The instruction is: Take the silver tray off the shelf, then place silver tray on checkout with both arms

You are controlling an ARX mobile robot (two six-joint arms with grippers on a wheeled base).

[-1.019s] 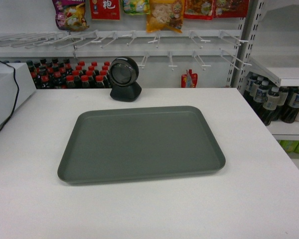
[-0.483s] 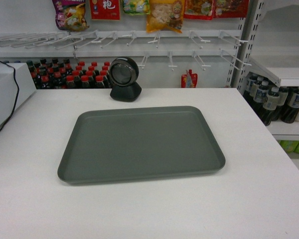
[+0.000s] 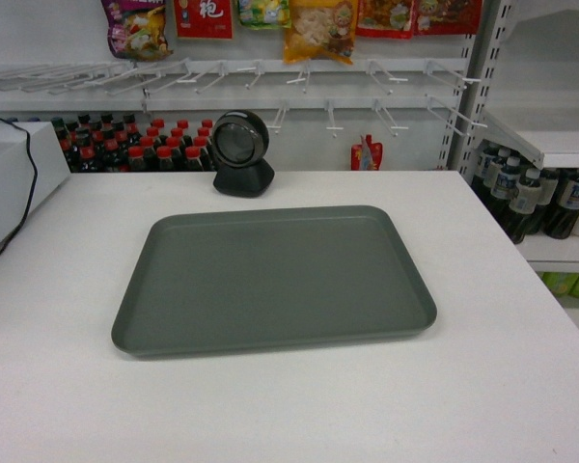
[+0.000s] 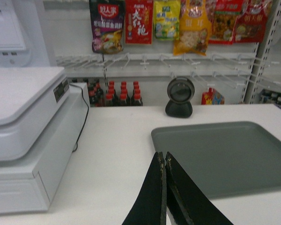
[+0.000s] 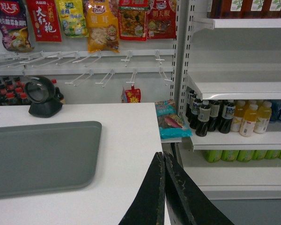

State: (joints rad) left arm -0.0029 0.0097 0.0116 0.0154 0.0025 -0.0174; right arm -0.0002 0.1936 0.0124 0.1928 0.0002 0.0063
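Observation:
The silver tray [image 3: 275,280] lies flat on the white checkout [image 3: 289,405], in front of the black round scanner [image 3: 242,152]. It also shows in the left wrist view as the silver tray [image 4: 225,154] and in the right wrist view as the silver tray [image 5: 40,157]. My left gripper [image 4: 163,154] is shut and empty, held back above the counter near the tray's left front corner. My right gripper [image 5: 164,155] is shut and empty, off the tray's right side at the counter's edge. Neither gripper appears in the head view. The white shelf [image 5: 239,86] stands at the right.
A white cash register [image 4: 28,136] with a black cable takes the counter's left end. Bottled drinks [image 5: 225,117] fill the right shelf. Snack packets [image 3: 318,24] hang on hooks behind the counter, with red-capped bottles [image 3: 135,145] below them.

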